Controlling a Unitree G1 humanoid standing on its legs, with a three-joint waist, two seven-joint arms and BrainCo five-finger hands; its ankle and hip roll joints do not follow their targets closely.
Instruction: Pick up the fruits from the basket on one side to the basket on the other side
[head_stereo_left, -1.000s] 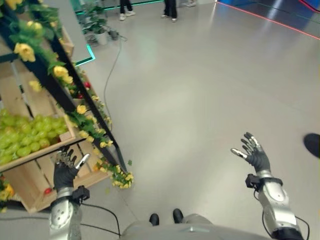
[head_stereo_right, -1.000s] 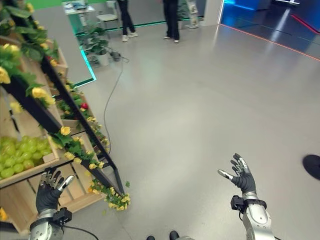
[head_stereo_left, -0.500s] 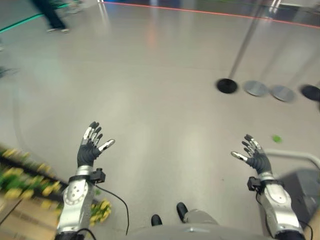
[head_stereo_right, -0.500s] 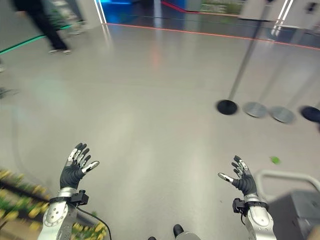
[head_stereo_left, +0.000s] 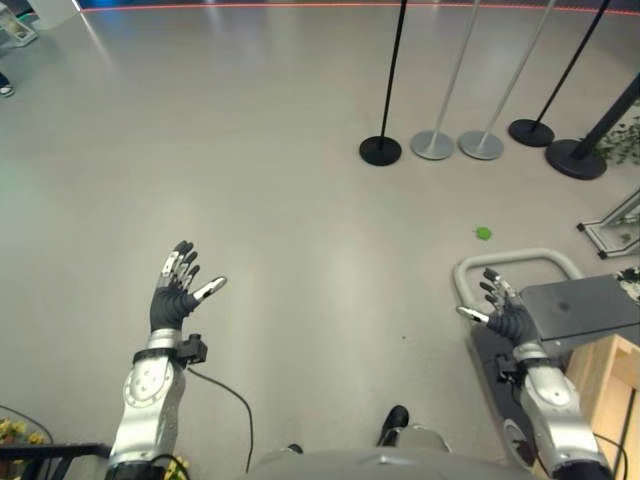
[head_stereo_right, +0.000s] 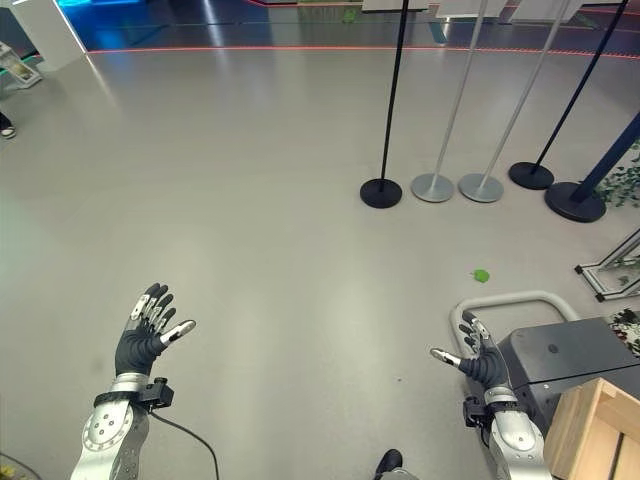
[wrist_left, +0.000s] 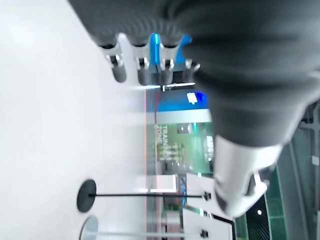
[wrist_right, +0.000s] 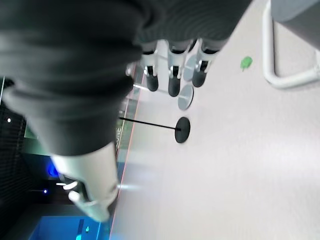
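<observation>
My left hand (head_stereo_left: 172, 300) is raised over the grey floor at the lower left, fingers straight and spread, holding nothing. My right hand (head_stereo_left: 508, 318) is up at the lower right, also open and empty, just in front of a grey cart (head_stereo_left: 585, 308) with a white tubular handle (head_stereo_left: 505, 264). A small green leaf (head_stereo_left: 484, 234) lies on the floor beyond that handle, and it also appears in the right wrist view as the green leaf (wrist_right: 246, 62). A light wooden crate corner (head_stereo_left: 610, 385) stands at the right edge beside the cart.
Several barrier posts with round bases (head_stereo_left: 381, 150) stand across the floor ahead, more at the right (head_stereo_left: 575, 158). A bit of yellow flowers (head_stereo_left: 12, 430) shows at the lower left edge. Open grey floor (head_stereo_left: 250, 150) stretches ahead and to the left.
The whole view has swung to the right: the fruit shelf and flowers have mostly left the picture, and the posts, cart and wooden crate have come in. Both hands stay raised and open.
</observation>
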